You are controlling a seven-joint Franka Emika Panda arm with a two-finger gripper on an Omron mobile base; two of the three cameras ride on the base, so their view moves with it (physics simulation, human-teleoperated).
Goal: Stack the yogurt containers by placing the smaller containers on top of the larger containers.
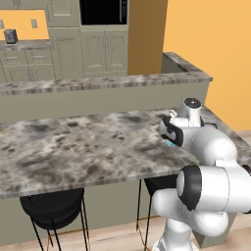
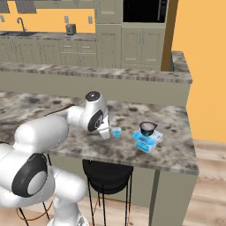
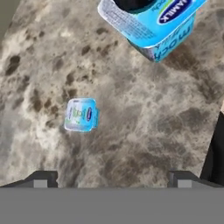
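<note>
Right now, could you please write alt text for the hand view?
A small light-blue yogurt tub sits on the mottled grey stone counter above the open gripper. A larger blue yogurt carton with a dark cup on top lies beyond.

Orange walls [image 2: 198, 66] rose at right; grey-green cabinets [image 1: 98, 49] filled the upper frame, a marbled tabletop [image 1: 73, 147] spanned the middle, black stools [image 2: 107, 174] stood on the wood floor [image 2: 212, 185] below.

Dark cup [image 2: 148, 128] atop large tub [image 2: 148, 141]; small tub [image 2: 116, 132] beside, on counter [image 2: 176, 150].
</note>
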